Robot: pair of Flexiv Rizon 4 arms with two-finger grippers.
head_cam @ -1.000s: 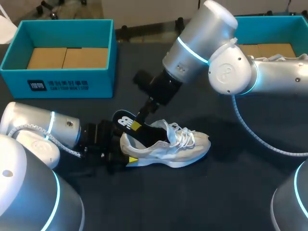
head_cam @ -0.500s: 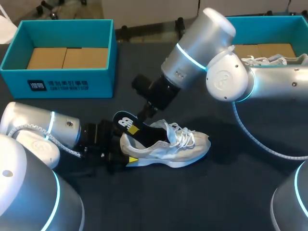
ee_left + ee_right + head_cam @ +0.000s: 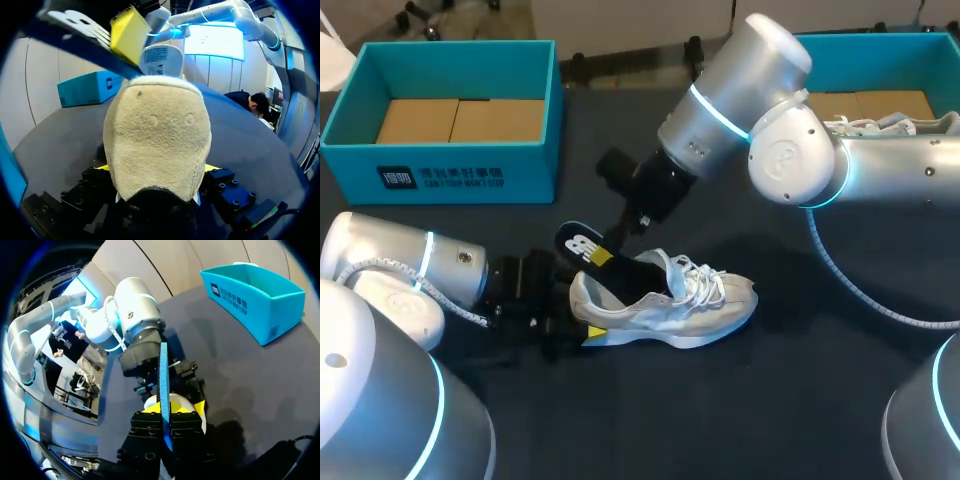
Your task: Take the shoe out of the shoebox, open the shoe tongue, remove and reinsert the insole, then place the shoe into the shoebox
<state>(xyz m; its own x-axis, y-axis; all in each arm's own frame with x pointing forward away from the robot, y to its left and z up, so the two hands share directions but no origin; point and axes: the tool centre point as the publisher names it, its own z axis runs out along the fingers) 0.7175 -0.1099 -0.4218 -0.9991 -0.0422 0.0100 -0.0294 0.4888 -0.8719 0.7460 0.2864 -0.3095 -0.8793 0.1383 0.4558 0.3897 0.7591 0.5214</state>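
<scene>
The white sneaker is seen lying on its sole near the middle of the dark table, out of either box. Its long axis is set across the table, with the heel turned toward the left arm and the toe pointed toward the right side. The dark insole is partly drawn out. Its heel end is raised above the collar and tilted up and back past the heel, while its forepart is hidden inside the shoe. The insole is pinched near its raised end by the right gripper, whose fingers are closed nearly flat on the thin sheet; in the right wrist view it is seen edge-on between them. The heel counter is clamped from both sides by the left gripper, which is spread to the width of the heel. The removal step is judged to be under way but not finished. The rest of the pull would best be made up and back along the shoe's axis, away from the toe and over the left gripper, with the heel held down against it. One teal shoebox stands well apart at the far left, and another at the far right.
</scene>
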